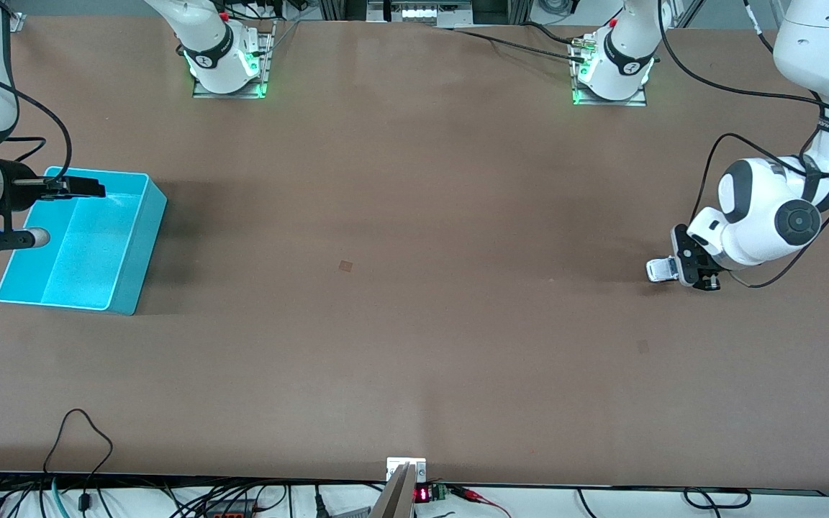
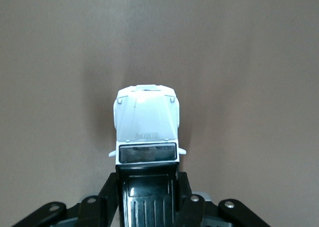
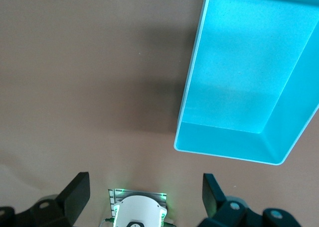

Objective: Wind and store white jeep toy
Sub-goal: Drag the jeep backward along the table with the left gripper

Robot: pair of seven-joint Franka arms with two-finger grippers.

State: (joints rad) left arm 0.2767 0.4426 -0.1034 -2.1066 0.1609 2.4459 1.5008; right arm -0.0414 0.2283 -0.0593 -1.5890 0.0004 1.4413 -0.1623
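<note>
Left tool (image 1: 676, 272) grips white jeep toy (image 1: 660, 269) (no legible lettering) | right tool (image 1: 62, 188) spread

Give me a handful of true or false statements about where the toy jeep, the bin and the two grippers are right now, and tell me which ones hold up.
1. The left gripper is shut on the white jeep toy. True.
2. The white jeep toy lies inside the turquoise bin. False: the bin holds nothing visible; the toy is at the left arm's end of the table.
3. The right gripper is open. True.
4. The right gripper holds the turquoise bin. False: it hangs over the bin, gripping nothing.
5. The turquoise bin sits at the right arm's end of the table. True.
</note>
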